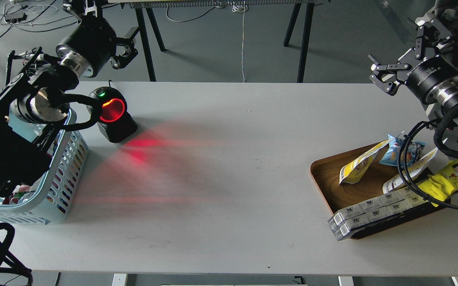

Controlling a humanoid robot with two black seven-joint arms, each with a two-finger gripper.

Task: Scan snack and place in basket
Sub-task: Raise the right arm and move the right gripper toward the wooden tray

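Yellow-and-white snack (358,165) propped slantwise in the wooden tray (332,180); light blue slotted basket (64,174) far left

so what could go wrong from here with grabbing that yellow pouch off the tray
1. The snack leans among other packets on the wooden tray, so the right gripper might pinch the small blue packet too.
2. A black cable drapes across the tray and could snag packets.
3. The scanner and basket sit far across the table.

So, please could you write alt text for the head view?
A yellow snack pouch lies on a wooden tray at the table's right, among other packets. The left gripper and right gripper hover empty; a red-glowing scanner and blue basket stand left.
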